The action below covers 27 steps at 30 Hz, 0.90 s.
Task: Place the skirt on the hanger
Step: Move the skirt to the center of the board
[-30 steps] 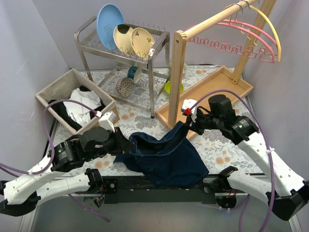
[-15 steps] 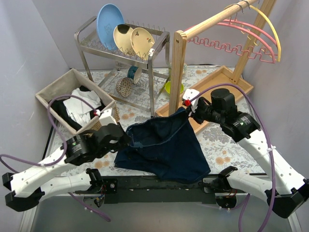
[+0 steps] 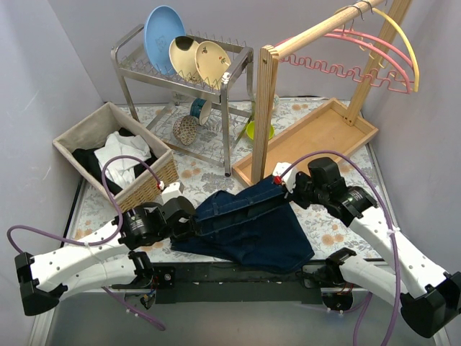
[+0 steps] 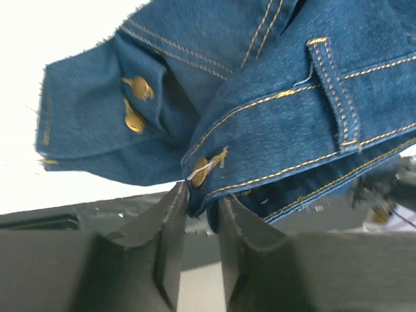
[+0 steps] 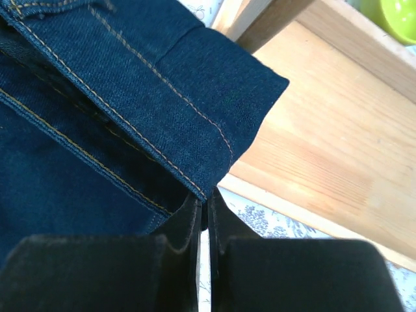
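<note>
Skirt (image 3: 252, 227) of dark denim sags between the two arms at the near edge of the worktop (image 3: 324, 216), its waistband stretched from one claw to the other and its lower part draped toward the arm bases. The left claw (image 4: 198, 201) pinches the buttoned end of the waistband between narrowly parted fingers, and the right claw (image 5: 203, 211) is pressed together on the other corner, just beside the wooden tray (image 3: 324, 133). The pink hanger (image 3: 374, 47) hangs on the rail at the far right, well apart from the skirt.

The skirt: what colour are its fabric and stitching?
Dark blue denim skirt with golden-yellow stitching, clearest in the left wrist view.
</note>
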Each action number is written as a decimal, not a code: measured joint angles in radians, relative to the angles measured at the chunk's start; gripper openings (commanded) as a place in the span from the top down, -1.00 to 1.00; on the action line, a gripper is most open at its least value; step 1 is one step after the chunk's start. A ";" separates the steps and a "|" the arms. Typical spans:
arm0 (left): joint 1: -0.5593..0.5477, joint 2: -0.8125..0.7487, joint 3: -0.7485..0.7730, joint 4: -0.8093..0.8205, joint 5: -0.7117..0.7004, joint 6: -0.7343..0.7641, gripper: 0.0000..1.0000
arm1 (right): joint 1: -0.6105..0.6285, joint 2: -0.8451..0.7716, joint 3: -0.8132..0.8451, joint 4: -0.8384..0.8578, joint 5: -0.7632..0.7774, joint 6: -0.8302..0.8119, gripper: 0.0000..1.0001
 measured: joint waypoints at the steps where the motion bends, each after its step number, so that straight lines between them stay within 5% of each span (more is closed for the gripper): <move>1: 0.000 -0.008 -0.007 0.005 0.019 -0.001 0.36 | -0.003 -0.014 -0.005 0.000 0.002 -0.008 0.85; 9: 0.003 -0.045 -0.004 -0.008 0.081 0.020 -0.02 | -0.012 -0.041 -0.027 -0.030 -0.042 -0.047 0.65; 16: 0.004 -0.030 0.160 -0.026 0.071 0.103 -0.25 | -0.012 0.058 -0.027 -0.031 -0.085 -0.059 0.54; 27: 0.004 0.112 0.221 0.069 0.130 0.405 -0.51 | -0.017 0.089 -0.027 -0.028 -0.107 -0.061 0.48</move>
